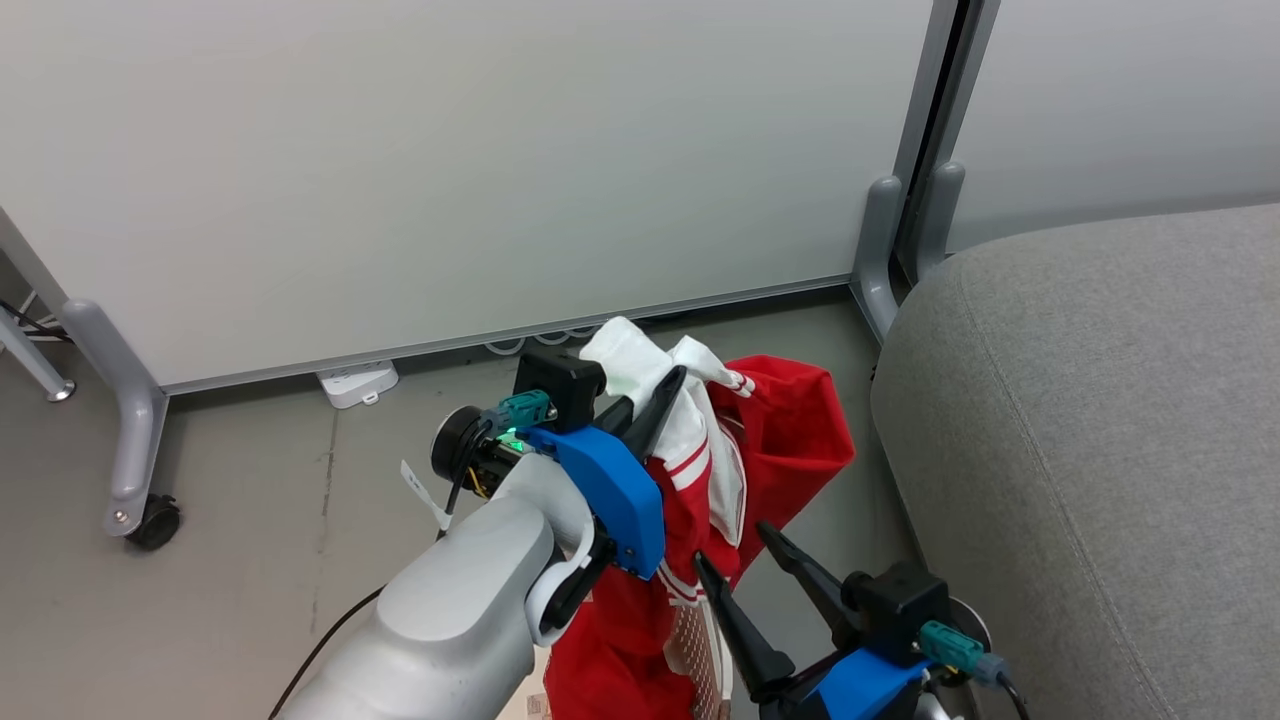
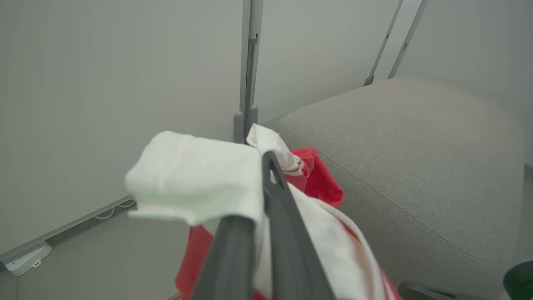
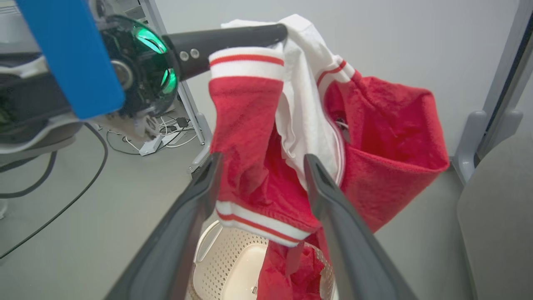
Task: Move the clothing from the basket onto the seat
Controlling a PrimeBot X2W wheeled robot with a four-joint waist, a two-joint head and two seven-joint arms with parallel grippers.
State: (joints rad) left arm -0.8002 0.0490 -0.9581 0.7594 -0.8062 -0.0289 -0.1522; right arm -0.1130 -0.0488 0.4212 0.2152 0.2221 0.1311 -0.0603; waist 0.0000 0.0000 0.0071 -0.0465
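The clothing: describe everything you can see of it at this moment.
The clothing is bright red, fleecy-looking fabric with white panels and red-striped white ribbed bands. It hangs bunched in the air, pinched at a white fold by the shut left hand. Its lower end trails down into the basket. The open right hand has a finger on either side of the hanging cloth. It is beside the seat, not on it.

No text or number was legible; the small label inside the basket was too tiny to read
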